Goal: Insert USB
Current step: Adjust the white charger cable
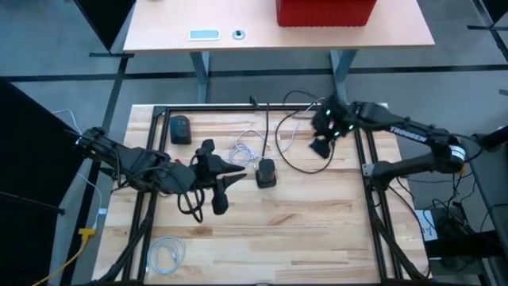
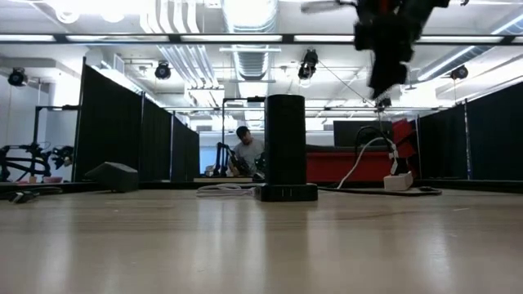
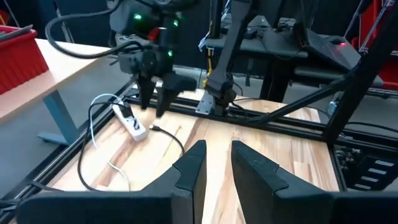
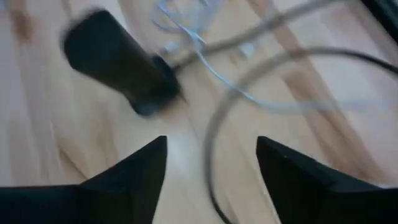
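Note:
A black tower hub [image 1: 266, 173] stands upright on its base at mid-table, also seen in the low view [image 2: 284, 143] and the right wrist view [image 4: 118, 62]. A black cable [image 1: 295, 163] loops on the wood, its small plug end [image 3: 155, 127] lying loose beside a white adapter [image 3: 132, 126]. My right gripper [image 1: 321, 145] hangs open above that cable, to the hub's right, holding nothing [image 4: 211, 162]. My left gripper [image 1: 228, 179] stands just left of the hub, fingers apart with nothing between them [image 3: 216, 167].
A thin white cable [image 1: 246, 148] lies tangled behind the hub. A black box [image 1: 181, 129] sits at the far left, and a coiled white cable [image 1: 167, 253] at the near left. Black frame rails [image 1: 367, 171] border the table. Bare wood lies along the near edge.

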